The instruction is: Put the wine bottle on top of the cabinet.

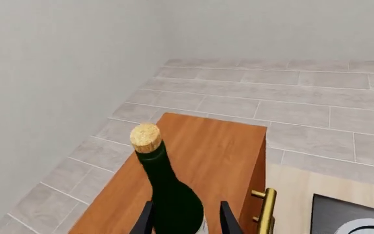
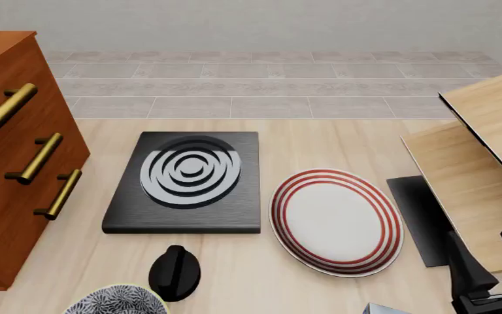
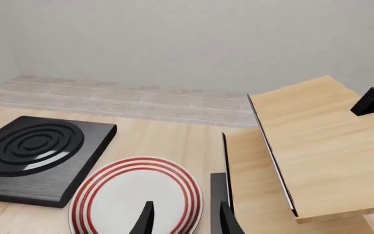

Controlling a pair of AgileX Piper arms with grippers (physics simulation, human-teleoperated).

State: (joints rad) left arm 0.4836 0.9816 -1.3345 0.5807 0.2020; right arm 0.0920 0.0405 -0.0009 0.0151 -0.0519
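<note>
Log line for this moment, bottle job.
left gripper: open around wine bottle | bottle: above cabinet top, contact unclear | right gripper: open, empty, right of plate

A simulated kitchen: a black hob plate and striped dinner plate share a wooden counter above tiled flooring.

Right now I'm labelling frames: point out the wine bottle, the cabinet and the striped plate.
wine bottle (image 1: 173, 195), left wrist view, dark glass shoulder.
cabinet (image 1: 206, 156), left wrist view, bare top surface.
striped plate (image 2: 334, 219), front view, white centre.
</note>
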